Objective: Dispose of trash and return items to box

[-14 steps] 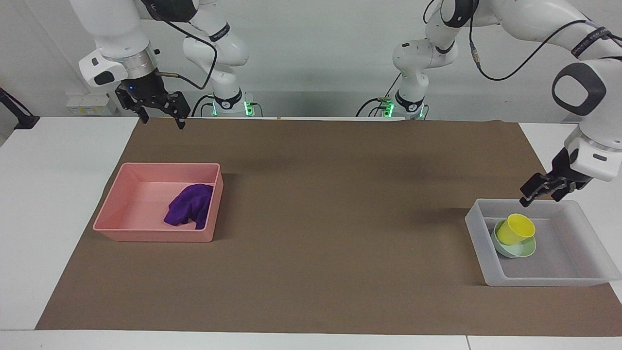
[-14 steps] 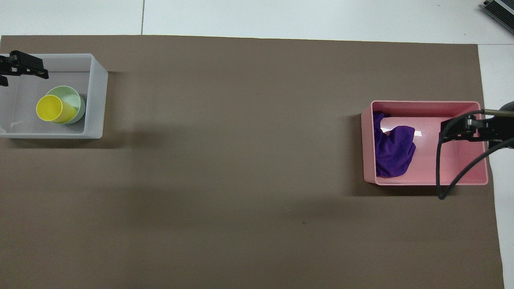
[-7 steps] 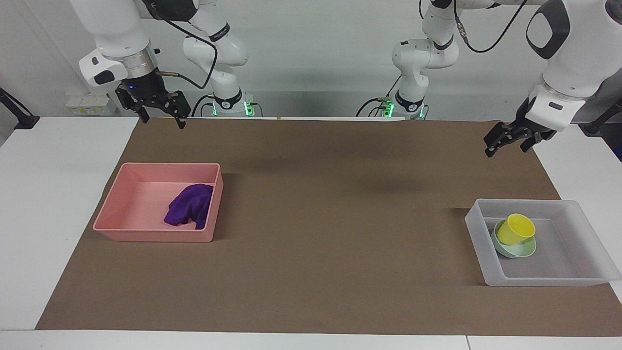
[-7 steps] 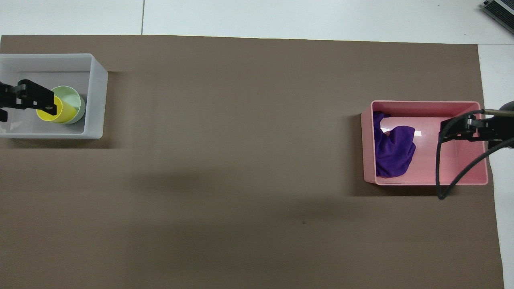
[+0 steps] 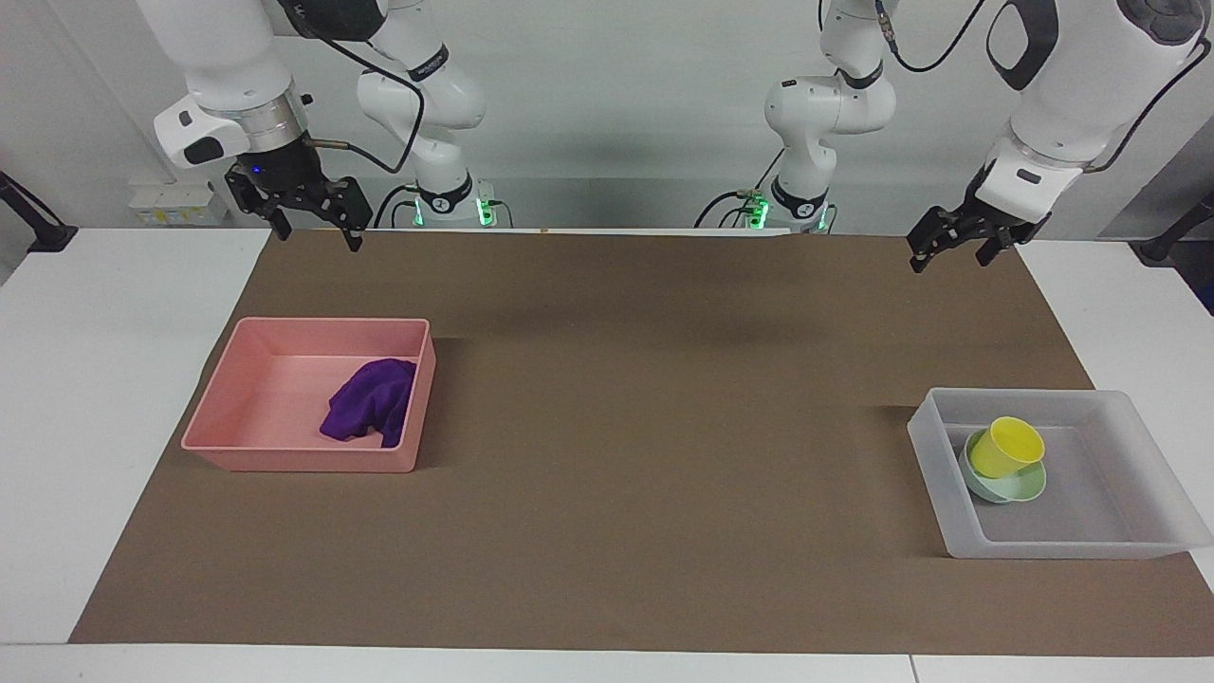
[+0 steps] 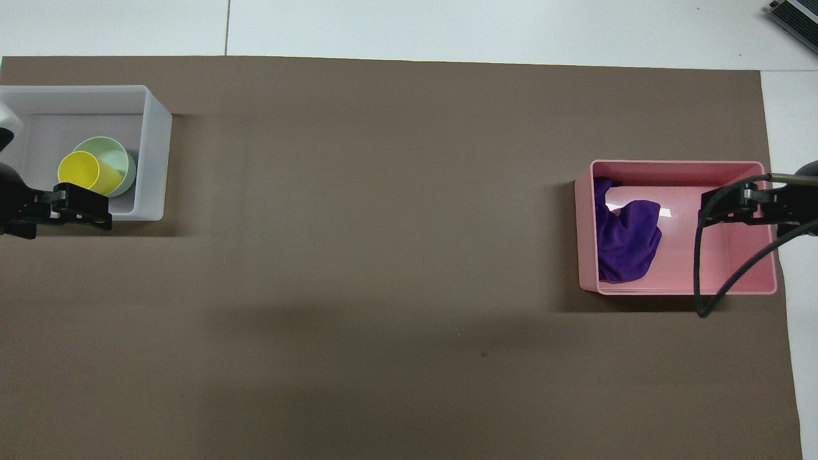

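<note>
1. No readable writing or labels on any item.
2. Left gripper (image 5: pixel 956 248): jaws wide, empty, raised over the brown mat (image 5: pixel 664 427), clear of the grey box (image 5: pixel 934 465).
3. Right gripper (image 5: pixel 311 220): jaws wide, empty, raised over the pink tub.
4. Yellow cup (image 5: pixel 1007 446) tilted in the green bowl (image 5: pixel 1020 486), inside the grey box.
5. Purple cloth (image 5: pixel 372 403) in the pink tub (image 5: pixel 285 455), well below the right gripper.

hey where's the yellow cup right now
The yellow cup lies tilted in the green bowl, inside the translucent box at the left arm's end of the table.
</note>
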{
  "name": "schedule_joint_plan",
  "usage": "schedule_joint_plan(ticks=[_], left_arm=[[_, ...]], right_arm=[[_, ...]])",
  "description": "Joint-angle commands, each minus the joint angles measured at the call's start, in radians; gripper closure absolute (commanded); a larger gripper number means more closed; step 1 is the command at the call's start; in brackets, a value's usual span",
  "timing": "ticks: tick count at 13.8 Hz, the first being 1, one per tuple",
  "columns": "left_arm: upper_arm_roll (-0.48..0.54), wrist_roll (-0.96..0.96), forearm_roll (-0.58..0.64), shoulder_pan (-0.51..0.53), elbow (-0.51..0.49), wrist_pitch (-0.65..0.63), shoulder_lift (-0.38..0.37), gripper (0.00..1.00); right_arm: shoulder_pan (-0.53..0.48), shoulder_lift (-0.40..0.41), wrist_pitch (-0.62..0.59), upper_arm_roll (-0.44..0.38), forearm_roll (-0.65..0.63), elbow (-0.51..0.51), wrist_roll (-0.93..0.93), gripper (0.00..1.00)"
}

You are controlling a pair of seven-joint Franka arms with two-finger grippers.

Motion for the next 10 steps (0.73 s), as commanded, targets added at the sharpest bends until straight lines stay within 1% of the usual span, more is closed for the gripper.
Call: schedule_joint_plan(ticks=[1,4,6,8,9,10], left_arm=[[0.016,0.002,-0.015,-0.001,0.011,0.011,-0.009,0.00],[0.016,0.001,-0.016,-0.003,0.014,-0.001,-0.017,0.00],[0.014,0.002,-0.018,-0.003,0.023,-0.029,-0.017,0.00],[0.014,-0.007,-0.018,-0.003,0.025,-0.057,-0.017,0.00],[0.014,-0.010,-0.018,-0.009,0.023,-0.058,-0.015,0.00],[0.014,-0.009,-0.018,-0.012,0.020,-0.060,-0.015,0.00]], right_arm=[[-0.011,0.005,-0.014,0.003,0.025,0.016,0.001,0.00],[-0.015,0.005,-0.009,0.003,0.025,0.016,0.001,0.00],[0.029,0.001,-0.014,-0.017,0.025,0.017,0.004,0.00],[0.101,0.001,-0.012,-0.095,0.025,0.017,0.004,0.00],[0.121,0.004,-0.011,-0.124,0.025,0.016,0.003,0.00],[0.123,0.005,-0.011,-0.129,0.025,0.016,0.001,0.00]])
